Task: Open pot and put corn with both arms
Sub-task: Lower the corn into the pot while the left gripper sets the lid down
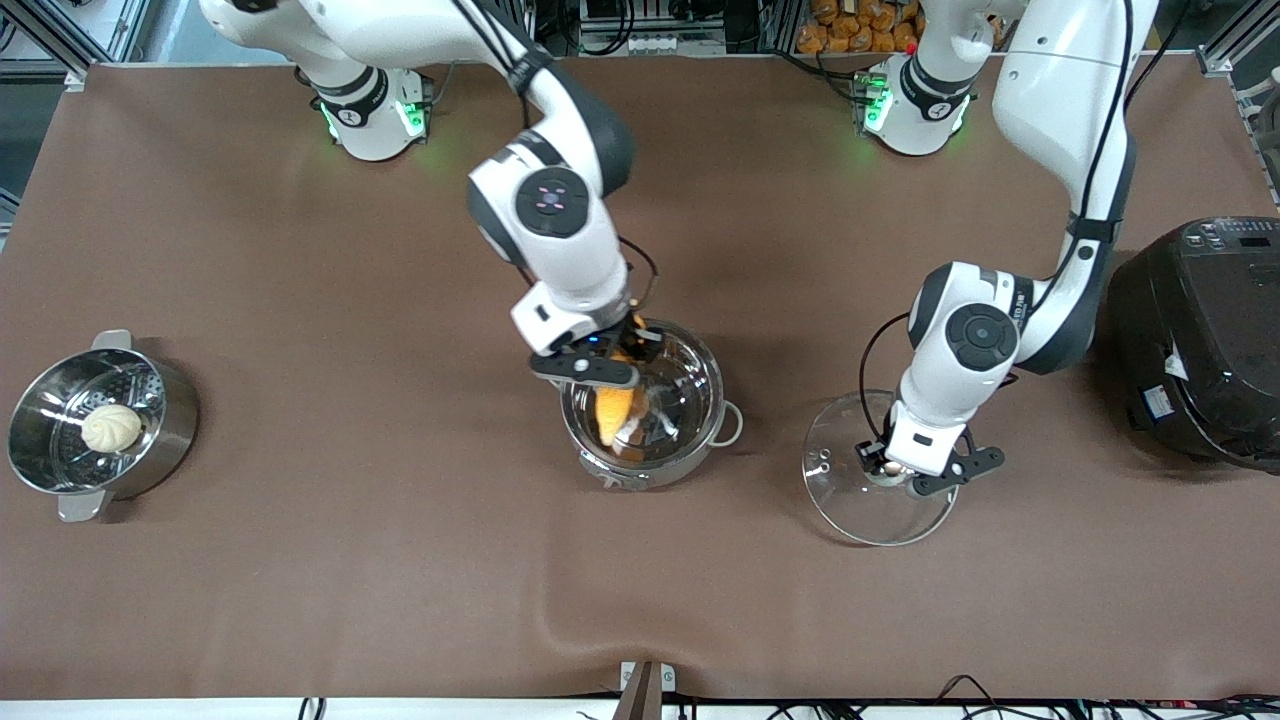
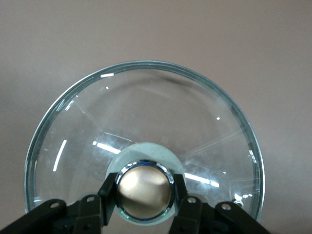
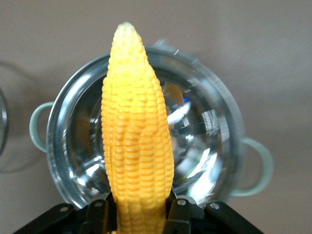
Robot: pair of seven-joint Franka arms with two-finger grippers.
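Corn (image 3: 137, 131) in right hand (image 3: 141, 214) over pot (image 3: 204, 146)

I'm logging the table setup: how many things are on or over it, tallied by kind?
Steel pots: 2, the pot and a steamer pot
Glass lid: 1
Corn: 1
Bun: 1
Black cooker: 1
Total: 6

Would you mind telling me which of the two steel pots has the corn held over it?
The pot mid-table, beside the glass lid: the right end effector holds the corn over it. The other pot has a steamer insert and a white bun.
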